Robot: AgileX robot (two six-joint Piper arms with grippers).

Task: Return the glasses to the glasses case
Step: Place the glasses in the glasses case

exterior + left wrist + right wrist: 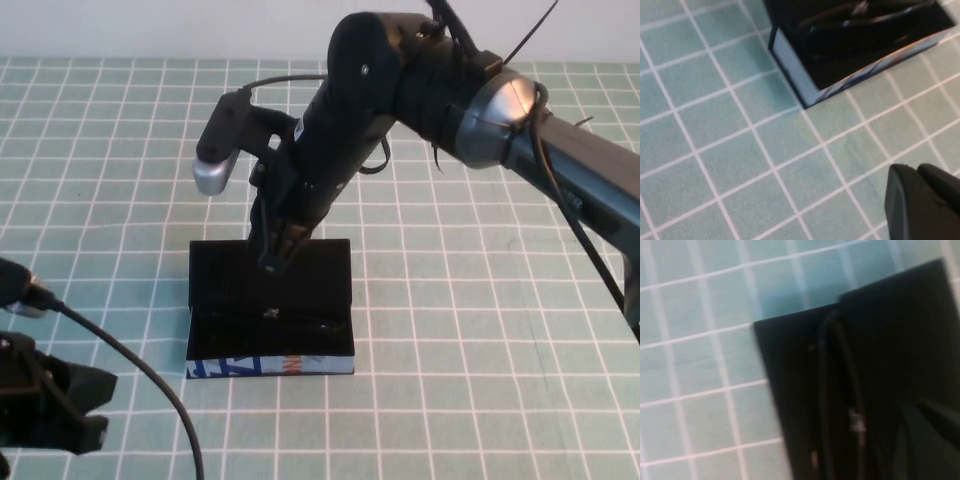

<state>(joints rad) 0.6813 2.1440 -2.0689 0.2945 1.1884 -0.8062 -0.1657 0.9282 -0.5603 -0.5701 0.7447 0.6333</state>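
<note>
**A:** Where's your right gripper?

**B:** I've got it over the back of the open case, tip well above the hinge line where the lid rises behind the tray. Whether the fingers are apart or closed, I cannot tell; it's black on black from above, and its own wrist camera catches only a dark corner of it. The glasses look to be lying in the tray already; I can make out a faint glint and a rim line there.

**A:** And the left gripper?

**B:** Moving near my side of the table, left of the case and well apart from it. Can't tell its fingers either.

**A:** What worries you?

**B:** Two things, I'd judge. If a temple sits proud of the tray, closing the lid would pinch it. And if I nudge the lid from that angle, the light case may skid on the mat rather than fold shut.

**A:** Do the views agree?

**B:** They add to each other. The left wrist shows the printed front and frame glints inside, which the top view nearly loses. The right wrist shows a thin curved arm along the lining, seen nowhere else.
</note>
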